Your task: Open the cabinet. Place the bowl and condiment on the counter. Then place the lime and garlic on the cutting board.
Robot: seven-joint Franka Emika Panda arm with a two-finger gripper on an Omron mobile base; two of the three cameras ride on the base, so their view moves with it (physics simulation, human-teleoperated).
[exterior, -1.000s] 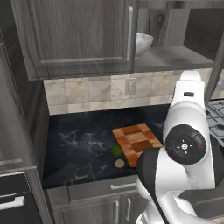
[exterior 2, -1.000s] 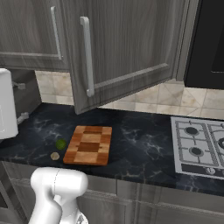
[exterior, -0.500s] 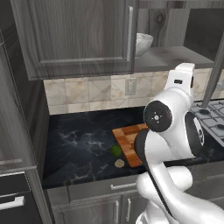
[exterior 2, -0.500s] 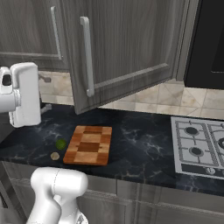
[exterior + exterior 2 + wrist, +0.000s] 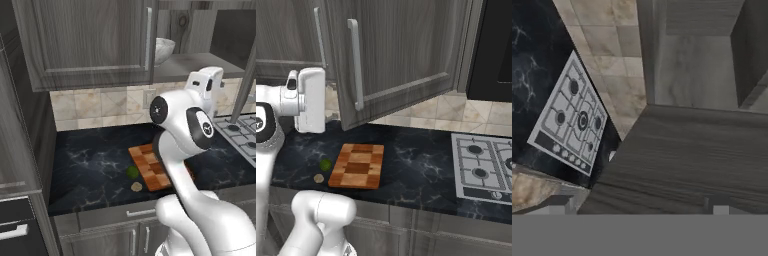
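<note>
The cabinet's right door [image 5: 406, 45] hangs open, its long silver handle [image 5: 356, 65] facing out; the left door [image 5: 85, 40] is closed. Inside, the speckled bowl [image 5: 163, 50] sits on the shelf, partly behind the left door's edge. The condiment is hidden. On the black marble counter [image 5: 95, 160] lies the checkered cutting board [image 5: 358, 165], partly behind my arm in the left base view. The lime [image 5: 325, 164] and garlic [image 5: 318, 178] rest on the counter just left of it. My hand [image 5: 206, 86] is raised below the shelf. My gripper [image 5: 639, 207] is open and holds nothing, close to a wood-grain cabinet panel [image 5: 687, 160].
A gas hob [image 5: 486, 167] is set into the counter on the right. Beige tiles [image 5: 100, 102] back the counter. A tall dark unit [image 5: 20, 125] stands at the left. Low cabinets with short handles [image 5: 140, 212] run under the counter.
My arm has swung round and lifted; the hand rose only slightly and is still just under the cabinet shelf. The bowl, lime, garlic and board have not moved.
</note>
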